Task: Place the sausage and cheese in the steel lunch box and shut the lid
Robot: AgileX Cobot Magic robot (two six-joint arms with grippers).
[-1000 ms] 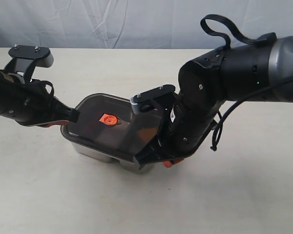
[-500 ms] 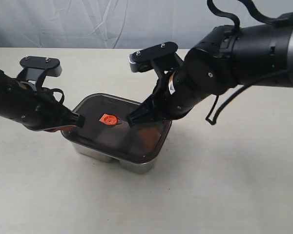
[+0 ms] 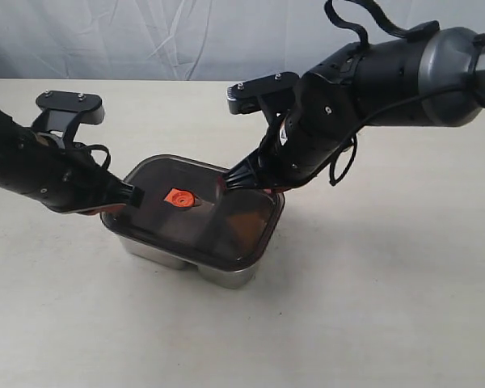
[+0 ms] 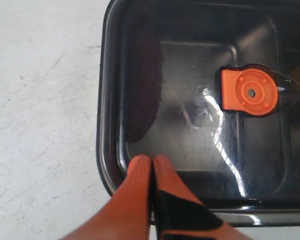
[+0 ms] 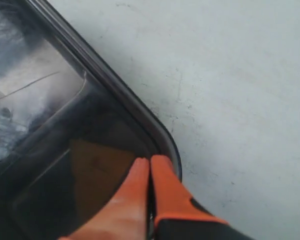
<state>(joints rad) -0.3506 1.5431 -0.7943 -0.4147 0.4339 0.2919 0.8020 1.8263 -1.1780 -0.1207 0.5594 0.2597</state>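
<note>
The lid sits on the box on the desk, with the sausage and cheese dim beneath it. The left pincer, shut and empty, points at the lid's edge near the sausage. The right pincer, also shut and empty, is at the corner over the cheese.

I see the lid seated over the steel lunch box in the middle of the bench, so nothing can pass down into either compartment. My left tool, fingers pressed together, sits at the lid's left edge, and my right tool, closed the same way, sits at its far edge, with both arms blocking those sides. The near side of the box and the bench to its right give me open passage.
</note>
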